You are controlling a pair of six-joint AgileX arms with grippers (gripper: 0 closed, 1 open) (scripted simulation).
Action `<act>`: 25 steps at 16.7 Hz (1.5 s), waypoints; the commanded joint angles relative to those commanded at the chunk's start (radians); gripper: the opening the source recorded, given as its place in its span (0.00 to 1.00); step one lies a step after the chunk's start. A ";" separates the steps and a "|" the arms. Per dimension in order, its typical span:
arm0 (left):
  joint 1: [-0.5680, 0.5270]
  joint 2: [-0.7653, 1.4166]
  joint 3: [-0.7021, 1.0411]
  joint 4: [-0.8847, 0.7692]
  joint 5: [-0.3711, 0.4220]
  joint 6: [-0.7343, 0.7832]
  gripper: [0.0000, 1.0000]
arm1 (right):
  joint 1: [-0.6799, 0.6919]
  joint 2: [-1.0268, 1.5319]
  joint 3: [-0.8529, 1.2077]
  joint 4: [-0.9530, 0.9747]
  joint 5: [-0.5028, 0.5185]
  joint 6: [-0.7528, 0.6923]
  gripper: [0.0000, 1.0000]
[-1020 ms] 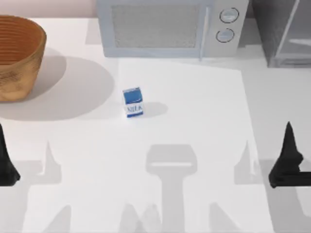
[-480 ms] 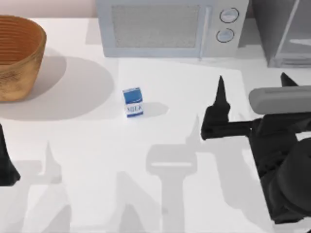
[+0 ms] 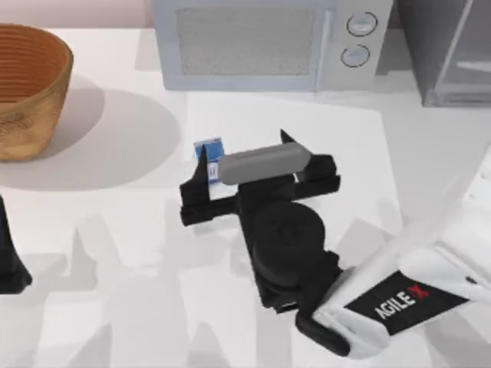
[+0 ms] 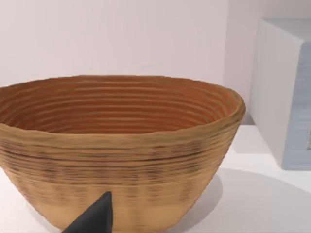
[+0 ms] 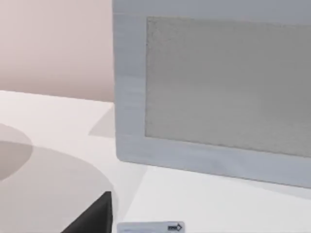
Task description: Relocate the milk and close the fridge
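My left gripper sat parked at the table's left edge, near the basket; I couldn't tell its jaw state. My right gripper hovered over the milk, jaws spread wide to straddle it (nothing gripped yet). The fridge waited far right.

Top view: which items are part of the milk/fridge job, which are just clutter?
In the job:
- milk, partly under the right gripper
- fridge, at the table's far right corner

Just there:
- microwave
- basket
- left gripper, parked at the left edge
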 joint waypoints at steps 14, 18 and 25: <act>0.000 0.000 0.000 0.000 0.000 0.000 1.00 | -0.025 0.335 0.245 0.114 -0.079 0.001 1.00; 0.000 0.000 0.000 0.000 0.000 0.000 1.00 | -0.059 0.369 0.339 0.056 -0.112 0.000 1.00; 0.000 0.000 0.000 0.000 0.000 0.000 1.00 | -0.079 0.390 0.396 0.020 -0.133 0.000 1.00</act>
